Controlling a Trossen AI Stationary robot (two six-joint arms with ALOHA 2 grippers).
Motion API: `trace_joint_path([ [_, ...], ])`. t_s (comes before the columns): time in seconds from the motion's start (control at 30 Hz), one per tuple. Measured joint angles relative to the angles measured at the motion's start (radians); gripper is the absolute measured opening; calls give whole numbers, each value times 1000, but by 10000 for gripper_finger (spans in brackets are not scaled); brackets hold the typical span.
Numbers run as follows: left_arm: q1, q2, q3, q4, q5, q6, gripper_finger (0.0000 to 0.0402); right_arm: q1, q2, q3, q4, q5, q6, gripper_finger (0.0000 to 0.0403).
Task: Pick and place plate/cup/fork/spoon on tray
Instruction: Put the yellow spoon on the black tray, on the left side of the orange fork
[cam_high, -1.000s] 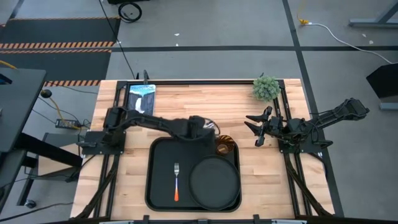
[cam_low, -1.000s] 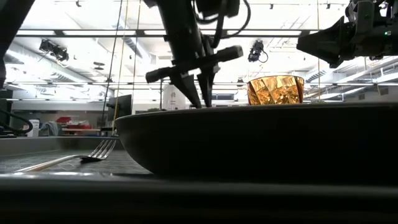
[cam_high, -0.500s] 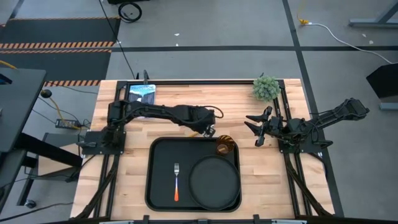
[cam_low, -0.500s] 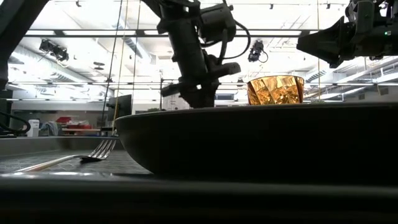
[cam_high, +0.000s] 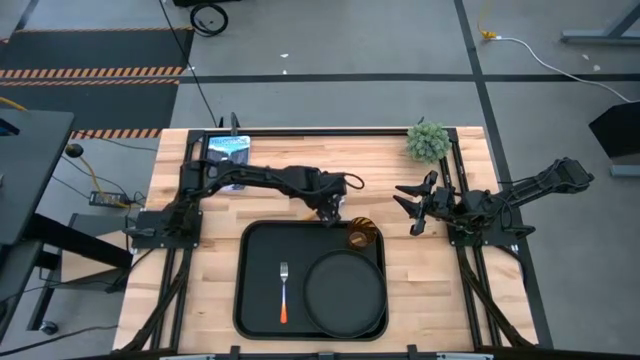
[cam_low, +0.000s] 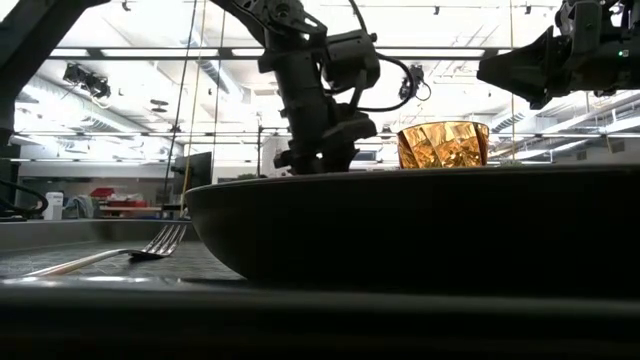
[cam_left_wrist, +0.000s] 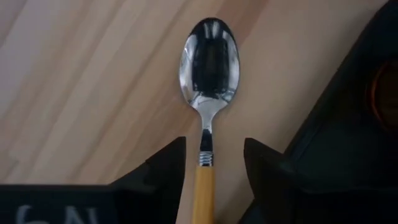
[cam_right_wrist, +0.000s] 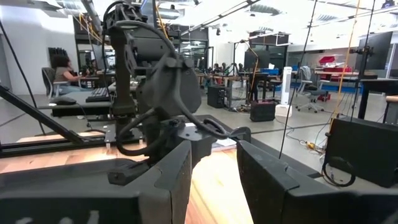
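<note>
the spoon (cam_left_wrist: 208, 74) is seen best in the left wrist view, flat on the table (cam_high: 400, 185) beside the tray (cam_high: 255, 300), its handle between the left gripper's (cam_left_wrist: 211, 168) parted jaws; the right gripper (cam_high: 412, 207), jaws apart, is held aside

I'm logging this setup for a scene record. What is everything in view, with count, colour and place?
tray: 1, black, table centre-front
plate: 1, black, on tray
cup: 1, amber, tray's far right corner
fork: 1, silver with orange handle, on tray
spoon: 1, silver with orange handle, on wood beside tray
plant: 1, green, table's far right
table: 1, light wood
left gripper: open, astride spoon handle
right gripper: open, waiting right of tray
</note>
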Motion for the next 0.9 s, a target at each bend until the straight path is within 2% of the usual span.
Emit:
trace_joint_path([
  [0.33,3,24,-1,3,15,28,153,0,0,0,0,0,0,137],
  [0.7,3,72,0,3,13,28,154,0,0,0,0,0,0,137],
  [0.9,11,72,0,1,17,27,129,0,0,0,1,0,0,137],
])
